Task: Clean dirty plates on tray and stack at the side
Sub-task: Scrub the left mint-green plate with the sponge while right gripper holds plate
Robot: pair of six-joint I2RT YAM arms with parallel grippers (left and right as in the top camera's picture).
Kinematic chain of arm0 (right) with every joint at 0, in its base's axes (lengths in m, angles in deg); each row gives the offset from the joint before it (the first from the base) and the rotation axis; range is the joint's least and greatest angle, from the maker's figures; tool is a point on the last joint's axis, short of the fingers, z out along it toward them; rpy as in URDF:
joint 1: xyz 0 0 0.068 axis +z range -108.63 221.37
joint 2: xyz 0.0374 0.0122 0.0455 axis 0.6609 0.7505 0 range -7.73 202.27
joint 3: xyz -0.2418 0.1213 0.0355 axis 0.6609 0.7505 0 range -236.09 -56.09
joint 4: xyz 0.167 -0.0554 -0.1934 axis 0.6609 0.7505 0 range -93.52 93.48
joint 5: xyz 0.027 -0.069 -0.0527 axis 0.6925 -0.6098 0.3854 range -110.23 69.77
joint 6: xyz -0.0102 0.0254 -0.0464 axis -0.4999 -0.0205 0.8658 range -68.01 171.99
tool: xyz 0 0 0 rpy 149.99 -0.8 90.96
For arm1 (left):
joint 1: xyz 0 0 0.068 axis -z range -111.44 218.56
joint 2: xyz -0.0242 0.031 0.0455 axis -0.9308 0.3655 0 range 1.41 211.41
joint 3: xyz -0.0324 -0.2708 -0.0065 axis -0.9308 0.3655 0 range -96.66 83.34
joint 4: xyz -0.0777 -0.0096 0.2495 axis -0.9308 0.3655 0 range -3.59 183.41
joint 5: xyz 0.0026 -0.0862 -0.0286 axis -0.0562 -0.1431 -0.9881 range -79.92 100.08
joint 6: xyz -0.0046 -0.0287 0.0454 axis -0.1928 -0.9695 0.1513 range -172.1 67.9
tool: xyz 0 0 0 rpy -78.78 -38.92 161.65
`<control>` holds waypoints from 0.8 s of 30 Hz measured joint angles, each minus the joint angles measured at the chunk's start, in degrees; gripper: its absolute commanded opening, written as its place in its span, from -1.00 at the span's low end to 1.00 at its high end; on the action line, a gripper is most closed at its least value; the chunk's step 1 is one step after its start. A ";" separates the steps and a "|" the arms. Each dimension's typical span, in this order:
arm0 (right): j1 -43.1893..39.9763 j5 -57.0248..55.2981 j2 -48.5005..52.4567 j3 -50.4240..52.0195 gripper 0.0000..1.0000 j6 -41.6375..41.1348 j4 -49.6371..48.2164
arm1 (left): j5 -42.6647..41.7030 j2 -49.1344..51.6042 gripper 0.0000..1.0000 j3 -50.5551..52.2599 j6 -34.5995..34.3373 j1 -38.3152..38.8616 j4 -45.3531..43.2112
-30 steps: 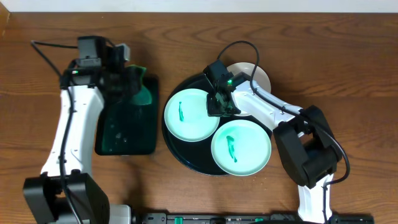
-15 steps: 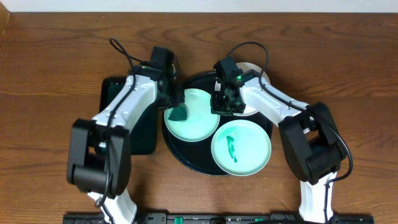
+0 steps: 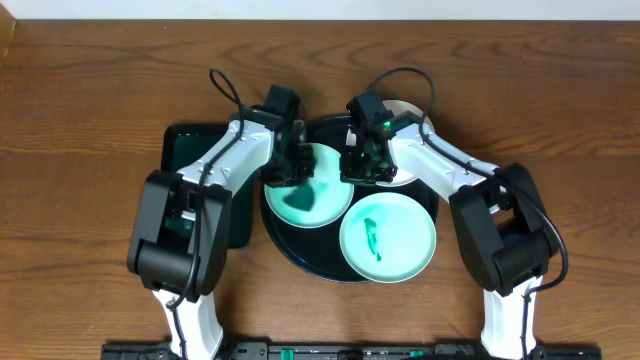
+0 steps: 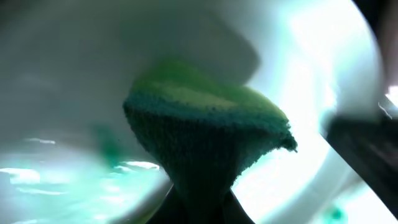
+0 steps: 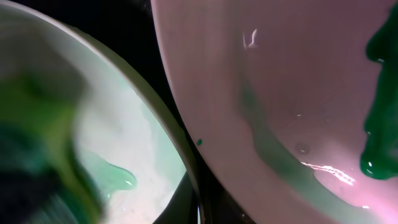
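All three plates sit on the round black tray [image 3: 300,255], a glossy disc with a raised rim, mid-counter [image 3: 90,100] on brown wood grain. The rear-left mint plate [image 3: 330,180] is pale, shiny and shallow. On my left wrist feed its wet glaze shows thin watery green streaks rather than one solid smear. My left gripper [image 3: 297,172] is clenched on a sponge [image 4: 208,118], soft yellow-green foam with a coarse dark green scouring face, pressed down on that plate.

The front mint plate [image 3: 400,240] lies flat nearest me and carries a narrow green smear down its middle. The white plate [image 5: 280,93] is at the tray's far right, its rim just beside the rear-left plate's, with a thick glossy green blob on its smooth surface.

My right gripper [image 3: 363,168] pinches the rear-left plate's rim where those two rims meet. It may be touching the white rim, and it is clenched.

A dark green rectangular tray [image 3: 185,150] lies left of the round one
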 measured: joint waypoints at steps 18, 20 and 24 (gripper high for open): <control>0.00 0.37 0.00 0.15 -0.97 0.00 -0.42 | 18.99 -0.46 -0.85 -0.55 -4.09 0.63 0.92; 0.00 0.35 0.00 0.17 -0.97 0.00 -0.44 | 20.98 -0.46 -0.86 -0.83 -4.33 0.96 2.64; 0.02 0.48 0.02 0.20 -0.97 0.02 -0.85 | 24.11 -0.46 -0.85 -1.01 -4.55 1.38 6.99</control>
